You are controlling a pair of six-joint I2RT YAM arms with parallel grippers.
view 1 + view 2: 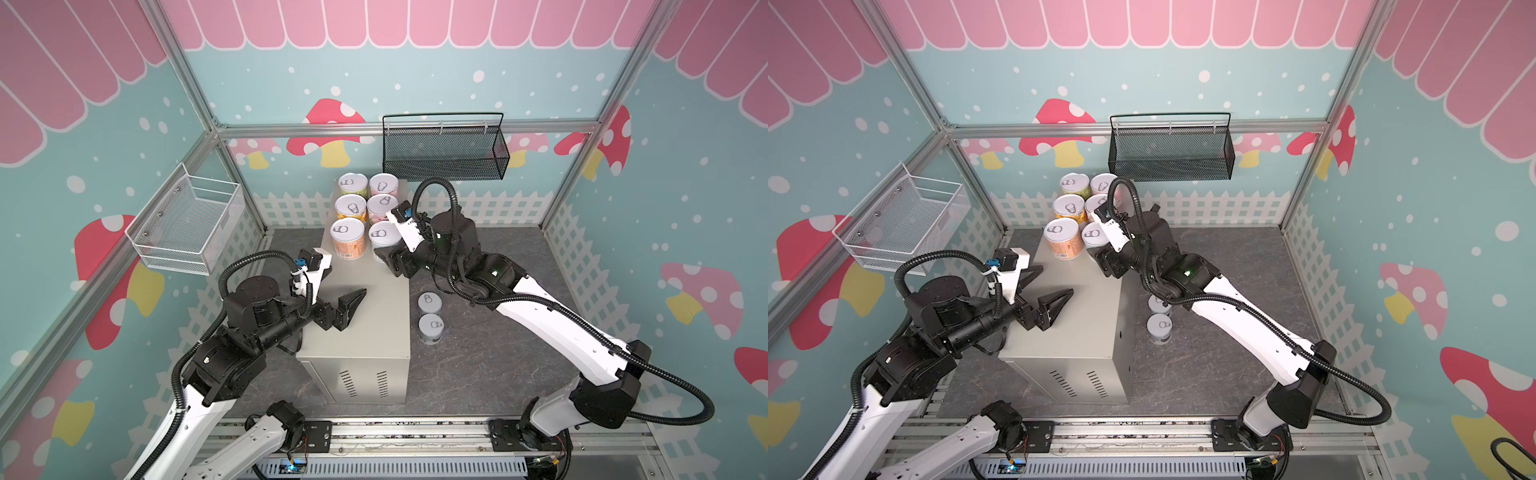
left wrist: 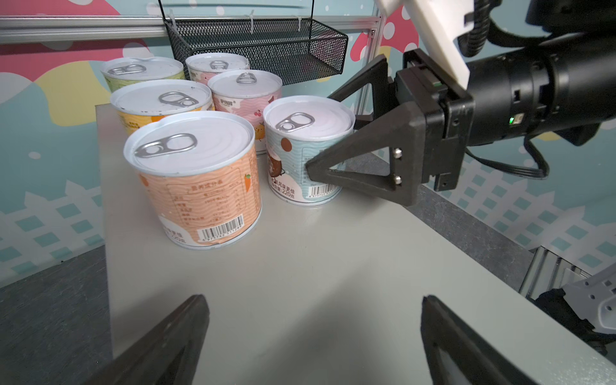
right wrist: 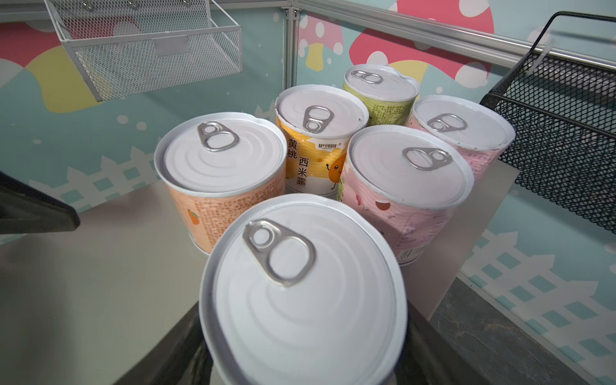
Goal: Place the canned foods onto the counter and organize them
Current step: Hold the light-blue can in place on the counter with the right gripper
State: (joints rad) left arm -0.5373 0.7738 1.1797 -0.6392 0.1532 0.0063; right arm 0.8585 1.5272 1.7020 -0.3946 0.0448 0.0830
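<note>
Canned foods (image 1: 351, 208) number eight. Six stand upright at the far end of the worktop (image 1: 365, 332), upper centre of the frame in both top views, in two columns of three. The two floor cans (image 1: 429, 302) stand on the dark floor just right of the worktop, under the right arm. The light-blue can (image 2: 308, 146), its axis vertical, sits on the worktop between the right fingers (image 2: 376, 133), just beside the orange can (image 2: 196, 176). The nearer finger touches its label, but I cannot tell whether they clamp it. The left fingers (image 1: 353, 297) are spread wide over bare worktop, holding nothing. The floor cans lie nearer the right arm, so I judge they fall to it.
</note>
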